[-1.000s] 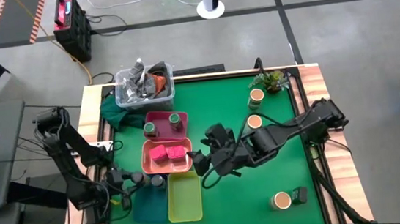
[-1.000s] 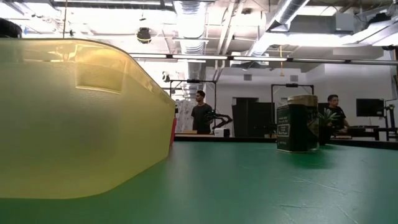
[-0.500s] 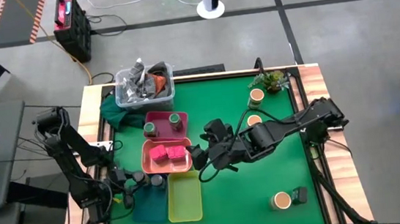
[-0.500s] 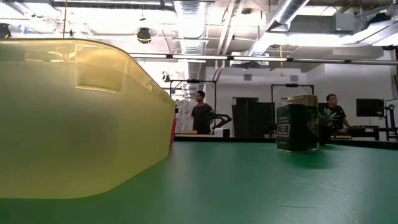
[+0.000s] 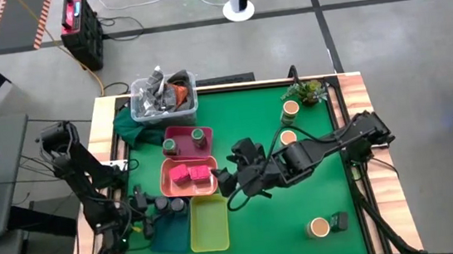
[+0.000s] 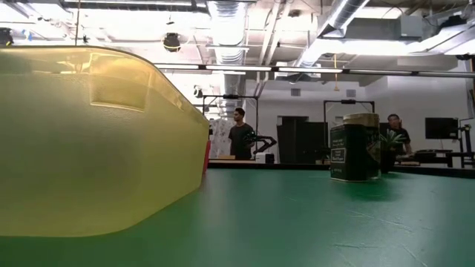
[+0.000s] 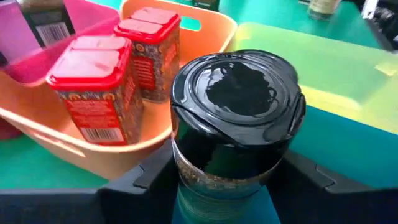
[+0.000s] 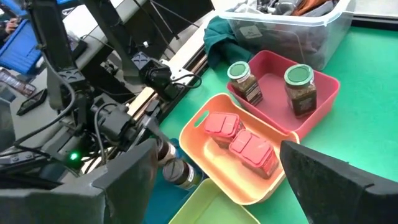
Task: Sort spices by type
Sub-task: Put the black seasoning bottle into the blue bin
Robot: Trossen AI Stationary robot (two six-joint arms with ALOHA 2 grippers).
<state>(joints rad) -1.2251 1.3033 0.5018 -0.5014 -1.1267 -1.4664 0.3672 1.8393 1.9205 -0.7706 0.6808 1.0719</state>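
Note:
My left gripper [image 5: 149, 209] is at the table's near left, shut on a black-lidded spice jar [image 7: 236, 118] over the far end of the teal tray [image 5: 168, 233]. A second black-lidded jar [image 5: 177, 205] stands right beside it. Two magenta-red boxes [image 5: 189, 175] sit in the salmon tray [image 5: 168, 185], and two green-lidded jars [image 8: 298, 87] in the pink tray [image 5: 179, 132]. My right gripper [image 5: 230, 182] hangs open above the green mat, right of the salmon tray, holding nothing. Tan-topped jars [image 5: 288, 138] stand on the mat's right half. My left gripper has the jar's body below the lid [image 7: 186, 177] between its two fingers, one on each side. The fingers come nearly level from the table's left. The jar stands upright; its base is hidden, so I cannot tell whether it rests in the teal tray.
The yellow-green tray [image 5: 208, 225] lies right of the teal one. A clear bin of clutter [image 5: 164, 100] on a dark green cloth fills the far left corner, with a small plant [image 5: 311, 91] at the far right. A tan-topped jar [image 5: 319, 227] and a small dark one [image 5: 340, 220] stand near right.
My left gripper has shifted a little downward, still around the black-lidded jar, which stays upright.

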